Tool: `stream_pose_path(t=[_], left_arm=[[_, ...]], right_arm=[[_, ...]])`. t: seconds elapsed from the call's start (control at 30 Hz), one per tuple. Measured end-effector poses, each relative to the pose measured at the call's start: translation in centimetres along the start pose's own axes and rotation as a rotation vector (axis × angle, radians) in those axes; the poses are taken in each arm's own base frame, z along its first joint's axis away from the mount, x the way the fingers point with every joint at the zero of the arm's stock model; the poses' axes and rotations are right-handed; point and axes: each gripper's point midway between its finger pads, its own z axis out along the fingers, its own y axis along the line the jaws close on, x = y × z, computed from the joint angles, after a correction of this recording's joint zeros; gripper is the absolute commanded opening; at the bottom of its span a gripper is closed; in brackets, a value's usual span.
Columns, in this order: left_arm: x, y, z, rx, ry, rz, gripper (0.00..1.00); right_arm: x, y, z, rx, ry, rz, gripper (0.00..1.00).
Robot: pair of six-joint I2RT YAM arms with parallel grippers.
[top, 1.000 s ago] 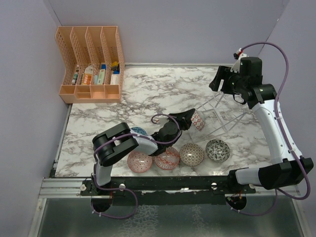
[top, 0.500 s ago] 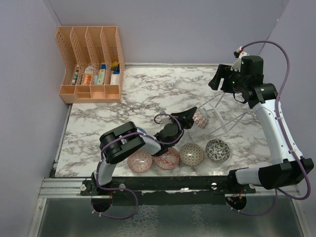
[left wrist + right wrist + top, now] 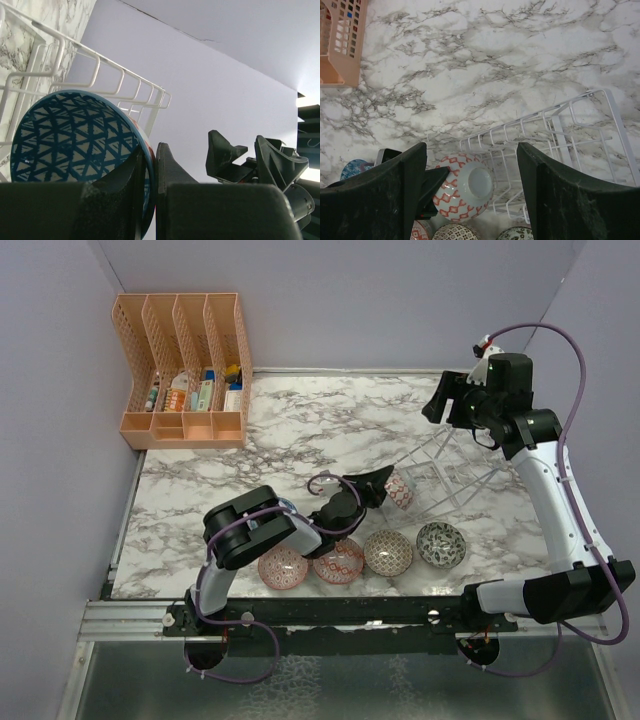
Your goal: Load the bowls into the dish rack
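My left gripper [image 3: 383,483] is shut on the rim of a bowl [image 3: 400,490], blue triangle-patterned inside and white with red diamonds outside. It holds the bowl on edge at the left end of the white wire dish rack [image 3: 455,472]. The left wrist view shows the bowl [image 3: 70,150] pinched in my left gripper [image 3: 150,150], with the rack's wires [image 3: 100,70] behind. My right gripper [image 3: 441,405] is open and empty above the rack's far end. The right wrist view looks down between its fingers [image 3: 470,150] at the bowl [image 3: 462,187] and the rack [image 3: 560,130]. Several bowls sit along the near edge: blue [image 3: 279,506], red [image 3: 283,566], red [image 3: 339,561], brownish [image 3: 388,552], dark green [image 3: 441,544].
An orange file organiser [image 3: 185,370] with small items stands at the back left, and its corner shows in the right wrist view [image 3: 337,40]. Purple walls enclose the marble table [image 3: 310,425] on the left, back and right.
My left gripper has shifted the held bowl slightly, ending a little lower and nearer at the rack's left end. My right gripper has barely moved.
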Motion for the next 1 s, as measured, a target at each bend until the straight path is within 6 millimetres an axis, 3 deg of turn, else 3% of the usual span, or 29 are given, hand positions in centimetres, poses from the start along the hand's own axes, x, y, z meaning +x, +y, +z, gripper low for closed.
stream_pose_path(t=[0.23, 0.5, 0.63, 0.83, 1.0], left_arm=[[-1.6, 1.0, 2.6, 0.021, 0.015, -0.017, 0.0], [-3.0, 0.1, 4.5, 0.047, 0.052, -0.029, 0.0], [-3.8, -1.6, 6.3, 0.072, 0.089, -0.029, 0.0], [-2.9, -4.6, 7.8, 0.127, 0.207, -0.015, 0.0], [-1.6, -2.9, 7.0, 0.073, 0.303, -0.003, 0.0]], right_arm=[[-0.1, -0.2, 0.0, 0.01, -0.003, -0.007, 0.73], [-0.1, -0.5, 0.2, 0.025, -0.002, -0.017, 0.73], [0.1, -0.6, 0.7, 0.028, 0.008, -0.016, 0.73], [0.3, -0.8, 1.2, 0.031, 0.02, -0.015, 0.73], [0.3, -0.8, 1.3, 0.032, 0.024, -0.015, 0.73]])
